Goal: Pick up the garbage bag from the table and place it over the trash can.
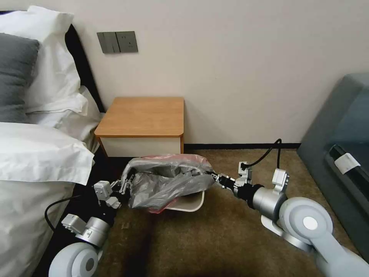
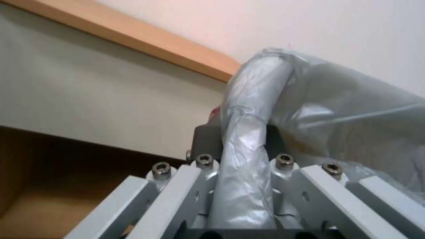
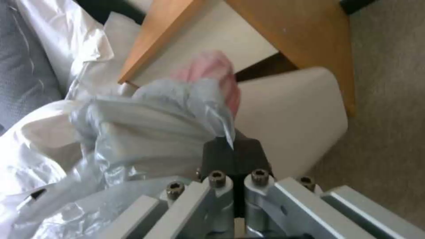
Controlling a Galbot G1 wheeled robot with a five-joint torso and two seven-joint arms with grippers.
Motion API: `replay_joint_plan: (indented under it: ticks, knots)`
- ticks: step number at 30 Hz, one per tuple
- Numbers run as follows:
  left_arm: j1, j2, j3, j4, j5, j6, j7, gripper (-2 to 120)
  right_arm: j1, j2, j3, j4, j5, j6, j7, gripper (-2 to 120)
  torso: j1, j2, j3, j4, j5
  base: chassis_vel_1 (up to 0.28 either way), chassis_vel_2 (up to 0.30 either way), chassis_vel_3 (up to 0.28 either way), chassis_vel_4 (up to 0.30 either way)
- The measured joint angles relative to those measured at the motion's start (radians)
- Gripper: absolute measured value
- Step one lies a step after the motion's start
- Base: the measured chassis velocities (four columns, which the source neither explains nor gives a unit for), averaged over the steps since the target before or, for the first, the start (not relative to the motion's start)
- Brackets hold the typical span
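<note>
The crinkly grey garbage bag (image 1: 169, 181) with a pinkish edge is pulled over much of the cream trash can's rim, with the front corner still bare; my left gripper holds the can up off the carpet. My left gripper (image 1: 125, 186) is shut on the bag's left side; in the left wrist view the can's rim, covered by the bag (image 2: 245, 156), runs between its dark fingers (image 2: 206, 139). My right gripper (image 1: 212, 177) is shut on the bag's right edge, which the right wrist view shows pinched (image 3: 190, 122) between its black fingers (image 3: 234, 154). The table (image 1: 144, 115) stands bare behind.
A bed with white linen (image 1: 34, 154) and a grey pillow (image 1: 15, 73) sits close on the left. A grey sofa (image 1: 338, 154) stands at the right. Wall and dark skirting run behind. Open brown carpet (image 1: 215, 238) lies in front of the can.
</note>
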Motion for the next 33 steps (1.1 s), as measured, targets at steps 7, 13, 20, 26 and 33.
replay_joint_plan:
  ticks: [7,13,20,26,33]
  knots:
    - [-0.004,-0.005,0.000,0.001,-0.042,0.022,-0.041,9,-0.039,0.010,0.017,0.025,-0.076,-0.005,-0.066,14,0.000,0.000,0.000,0.0000,0.0000,0.000,0.000,0.000,0.000]
    - [-0.016,-0.008,-0.002,0.001,-0.072,0.032,-0.103,9,-0.079,0.017,0.017,0.049,-0.134,-0.009,-0.093,35,0.000,0.000,0.000,0.0000,0.0001,0.000,0.000,0.000,0.000]
    - [-0.018,-0.006,-0.006,-0.007,-0.072,0.042,-0.115,9,-0.100,0.036,0.022,0.072,-0.163,-0.014,-0.067,59,0.000,0.000,0.000,0.0002,0.0003,0.000,0.000,0.000,0.000]
    - [-0.023,-0.004,-0.008,-0.015,-0.070,0.056,-0.150,9,-0.176,0.087,0.106,0.196,-0.055,0.009,0.057,85,0.000,0.000,0.000,0.0000,0.0000,0.000,0.000,0.000,0.000]
    - [-0.028,-0.001,-0.008,-0.018,-0.071,0.065,-0.164,9,-0.222,0.141,0.134,0.246,0.157,0.026,0.206,100,0.000,0.000,0.000,0.0000,0.0001,0.000,0.000,0.000,0.000]
